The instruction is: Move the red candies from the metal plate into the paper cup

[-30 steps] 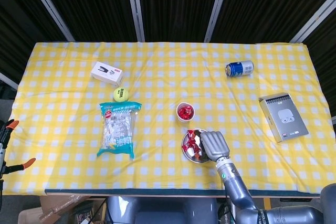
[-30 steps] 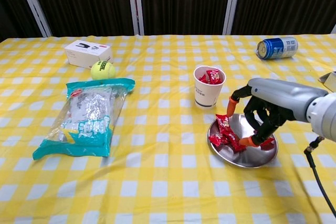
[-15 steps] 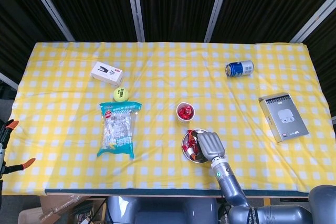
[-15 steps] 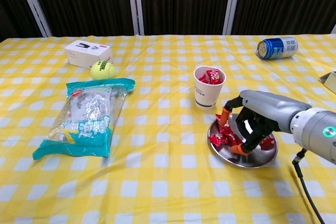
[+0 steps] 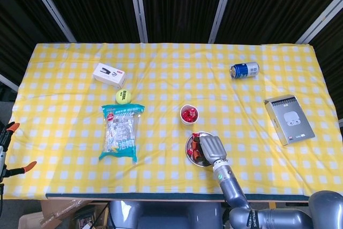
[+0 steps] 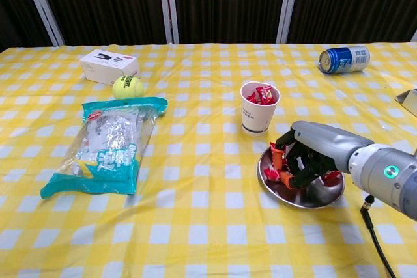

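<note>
A yellow checked cloth is covering the table, dark curtains behind. The red candies (image 6: pixel 272 172) are lying in the metal plate (image 6: pixel 326 196), just near-side of the paper cup (image 6: pixel 258 115), which is already holding some. The right hand (image 6: pixel 306 157) is curling its fingers (image 6: pixel 279 158) down onto the pile; a firm hold cannot be confirmed. A second ago those fingers were spread wider, farther from the cup. The left hand is showing at the far left edge of the head view.

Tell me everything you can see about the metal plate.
The metal plate is a small, round, shallow dish of shiny silver metal, lying flat on the yellow checked tablecloth just in front of the paper cup, apart from it. Red candies lie in it, mostly on its left side. The right robot hand reaches down into it, fingers curled among the candies.
</note>
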Motion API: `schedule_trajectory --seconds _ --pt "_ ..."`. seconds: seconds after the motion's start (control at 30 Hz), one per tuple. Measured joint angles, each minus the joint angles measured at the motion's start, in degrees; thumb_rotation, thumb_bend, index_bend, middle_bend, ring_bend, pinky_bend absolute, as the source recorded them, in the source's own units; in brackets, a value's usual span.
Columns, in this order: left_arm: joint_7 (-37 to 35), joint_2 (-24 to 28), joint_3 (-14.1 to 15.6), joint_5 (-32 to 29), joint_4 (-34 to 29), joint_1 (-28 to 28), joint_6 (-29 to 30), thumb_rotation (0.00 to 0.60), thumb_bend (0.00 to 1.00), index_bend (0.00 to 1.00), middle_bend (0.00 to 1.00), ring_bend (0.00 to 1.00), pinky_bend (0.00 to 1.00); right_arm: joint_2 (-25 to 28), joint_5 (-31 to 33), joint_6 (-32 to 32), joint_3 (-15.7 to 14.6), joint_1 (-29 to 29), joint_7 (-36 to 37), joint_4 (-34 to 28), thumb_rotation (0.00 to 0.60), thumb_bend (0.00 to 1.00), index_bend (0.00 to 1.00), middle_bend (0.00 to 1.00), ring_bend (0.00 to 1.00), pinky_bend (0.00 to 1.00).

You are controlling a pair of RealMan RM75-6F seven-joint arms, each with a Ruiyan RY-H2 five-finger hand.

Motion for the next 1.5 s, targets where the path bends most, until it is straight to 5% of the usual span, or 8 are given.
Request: schedule_trajectory --seconds 0.57,0.97,1.5 --pt "-0.5 0.0 0.0 -0.1 0.2 0.0 -0.1 0.6 0.01 0.0 0.0 0.0 0.0 3.5 -2.5 1.8 2.6 -0.7 -0.4 -3.1 0.6 0.67 0.59 0.72 0.78 1.0" --pt "-0.2 0.1 -0.1 -0.6 -0.5 -0.2 -0.6 0.6 0.01 0.0 0.0 0.0 0.0 9.5 0.4 3.0 11.0 2.3 -3.1 -8.7 0.6 0.67 0.59 0.72 0.78 1.0" --pt "0.0 0.1 -0.4 -1.6 -0.2 -0.6 -1.6 0.6 0.01 0.0 0.0 0.0 0.0 4.7 9.8 -2.6 16.4 11.1 -5.0 1.3 0.6 0.67 0.59 0.72 0.78 1.0"
